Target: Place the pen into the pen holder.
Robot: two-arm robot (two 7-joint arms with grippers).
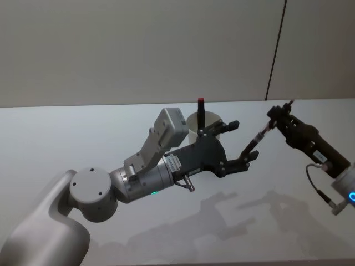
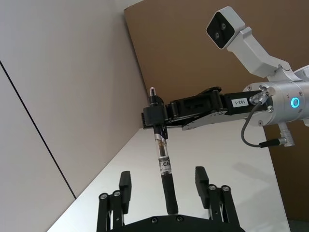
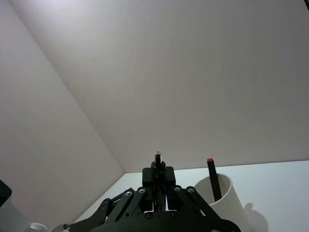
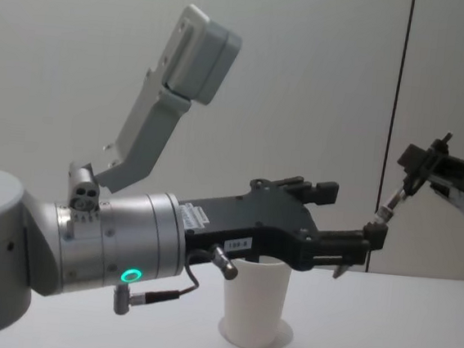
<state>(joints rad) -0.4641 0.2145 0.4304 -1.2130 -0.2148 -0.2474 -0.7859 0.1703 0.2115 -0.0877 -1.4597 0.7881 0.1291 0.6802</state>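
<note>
Left gripper [image 1: 239, 142] fingers spread wide around the pen [image 2: 163, 166], which right gripper [image 2: 155, 117] pinches. Should clamp firmly before release, then head for the pen holder [image 4: 256, 301].

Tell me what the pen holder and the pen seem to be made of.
The pen holder looks like matte white paper: thin tapered wall, no gloss. The pen, held in the right gripper, seems plastic: a clear printed barrel above a dull black grip section, possibly rubbery.

Soft even light, faint shadows on the table [image 1: 183, 233].
</note>
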